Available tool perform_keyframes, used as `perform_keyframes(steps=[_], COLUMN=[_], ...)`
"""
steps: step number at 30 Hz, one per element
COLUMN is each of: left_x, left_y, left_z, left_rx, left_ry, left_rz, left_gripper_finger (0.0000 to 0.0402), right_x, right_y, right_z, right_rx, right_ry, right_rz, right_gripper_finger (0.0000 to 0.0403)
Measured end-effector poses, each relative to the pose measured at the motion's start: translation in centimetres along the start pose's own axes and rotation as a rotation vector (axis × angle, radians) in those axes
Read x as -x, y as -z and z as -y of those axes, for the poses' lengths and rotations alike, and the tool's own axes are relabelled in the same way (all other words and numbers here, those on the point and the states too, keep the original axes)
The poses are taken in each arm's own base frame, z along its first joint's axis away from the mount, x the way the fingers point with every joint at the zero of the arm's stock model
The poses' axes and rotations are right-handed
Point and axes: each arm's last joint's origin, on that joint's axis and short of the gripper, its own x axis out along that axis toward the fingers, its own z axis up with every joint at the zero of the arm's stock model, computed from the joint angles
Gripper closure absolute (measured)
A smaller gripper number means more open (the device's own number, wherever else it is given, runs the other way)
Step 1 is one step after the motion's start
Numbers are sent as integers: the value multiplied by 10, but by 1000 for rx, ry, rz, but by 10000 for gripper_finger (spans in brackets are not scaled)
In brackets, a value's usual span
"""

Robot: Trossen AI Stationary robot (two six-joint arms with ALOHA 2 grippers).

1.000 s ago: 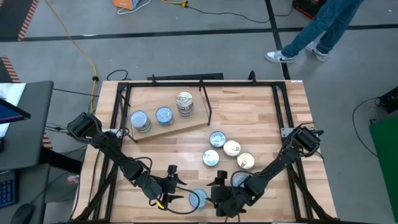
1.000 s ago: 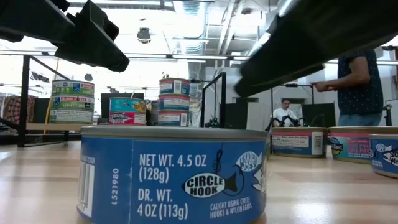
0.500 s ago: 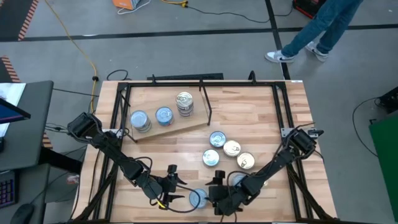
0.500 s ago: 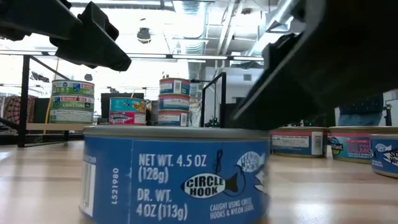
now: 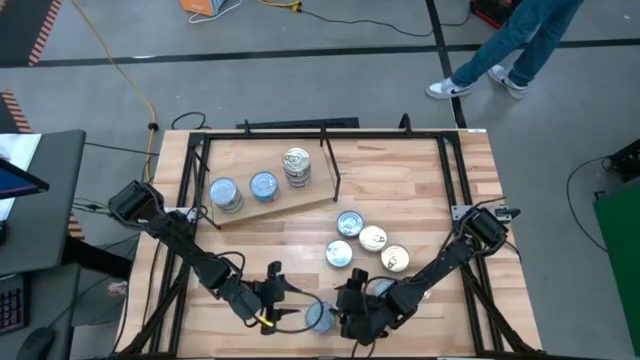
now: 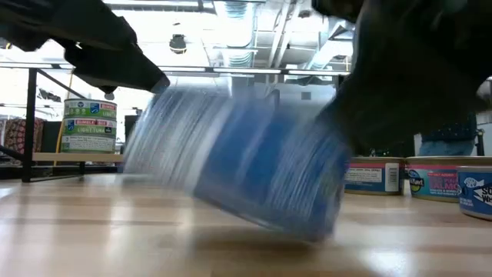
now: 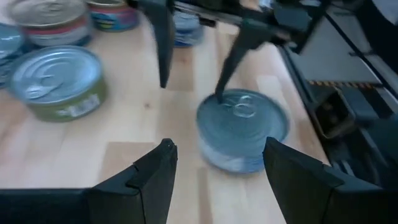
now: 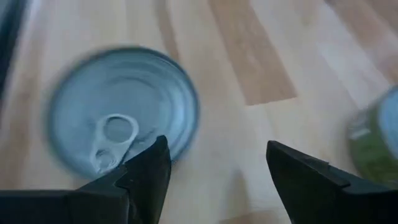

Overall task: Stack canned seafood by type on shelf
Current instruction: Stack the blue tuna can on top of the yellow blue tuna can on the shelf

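Pick step: both grippers at the front edge, either side of a blue tin (image 5: 318,317), which looks tilted and blurred in the low view (likely nudged). Right gripper (image 8: 214,163) jaws spread, empty, one finger (image 8: 147,171) at the rim; left gripper (image 7: 217,163) spread, empty, just short. Next: tip it up onto its side, straddle, close. Flat round tin, silver pull-tab lid; plywood shelf (image 5: 290,199) far back-left

Tin (image 5: 318,316) between both end effectors

A blue tin (image 5: 318,316) lies tilted between both open pincers at the table's near edge, blocking direct passage.
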Motion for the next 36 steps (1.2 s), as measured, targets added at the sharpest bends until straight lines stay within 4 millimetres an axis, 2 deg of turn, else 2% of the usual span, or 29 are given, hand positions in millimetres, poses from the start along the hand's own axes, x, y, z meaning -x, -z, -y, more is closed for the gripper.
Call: perform_keyframes(steps=[4, 17, 19, 22, 26, 30, 36], left_x=[0, 0, 0, 0, 0, 0, 5], left_y=[-1, -3, -3, -4, -4, -8, -15], left_z=[-2, 2, 2, 2, 2, 5, 17], left_rx=[27, 8, -13, -29, -58, -95, -275], left_ry=[-38, 43, 43, 39, 35, 81, 300], left_rz=[18, 20, 21, 26, 29, 60, 135], left_gripper_finger=[174, 174, 174, 174, 174, 174, 174], right_x=[-4, -1, 8, 33, 62, 72, 79], right_y=[10, 10, 7, 0, -13, -19, -25], right_z=[7, 14, 19, 26, 23, 6, -9], right_rx=[0, -93, -90, -104, -148, -130, -77], right_ry=[59, 106, 131, 158, 89, -33, -125], right_rz=[-55, -94, -117, -122, -72, 13, 90], right_gripper_finger=[111, 112, 112, 112, 112, 112, 112])
